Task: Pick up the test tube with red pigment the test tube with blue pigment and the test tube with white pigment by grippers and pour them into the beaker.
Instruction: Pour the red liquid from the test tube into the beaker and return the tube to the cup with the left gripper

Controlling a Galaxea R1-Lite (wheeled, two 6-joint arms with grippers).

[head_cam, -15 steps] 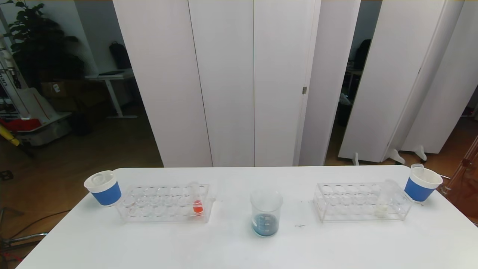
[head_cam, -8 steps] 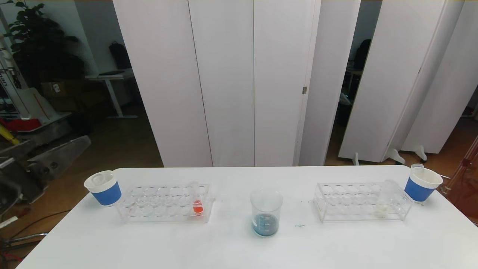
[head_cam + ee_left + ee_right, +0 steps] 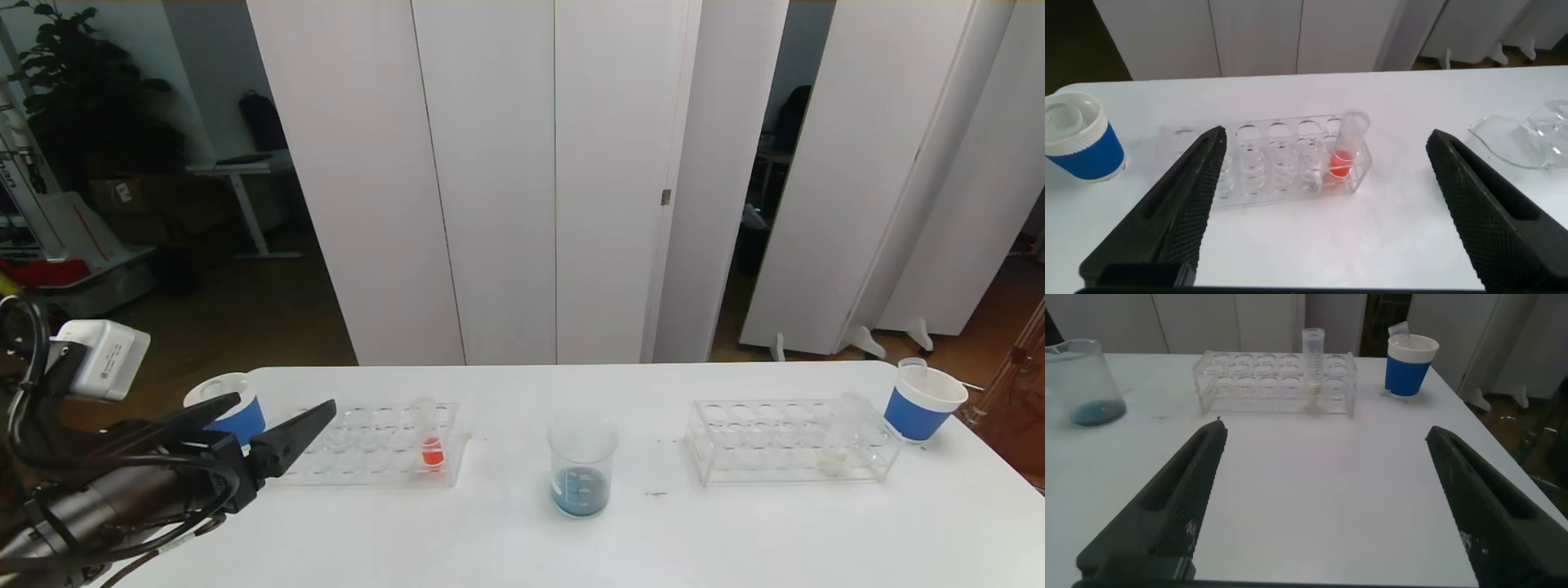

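Now ease the left gripper (image 3: 277, 420) (jaws spread wide, holding nothing) around the red tube (image 3: 430, 441) above its rack (image 3: 363, 474). Then lift straight, avoiding the rack's holes.

table (image 3: 506, 539): smooth matt white | racks (image 3: 359, 445): clear glossy plastic | beaker (image 3: 581, 465): clear glass | left tool (image 3: 273, 425): matt black

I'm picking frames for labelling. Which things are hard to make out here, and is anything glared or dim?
Head view: even light on the table, dim room at far left behind the left gripper; the clear racks look faint against white. Left wrist view: the red tube reads clearly, the beaker is cut off at the edge. Right wrist view: the white tube is pale against the rack.
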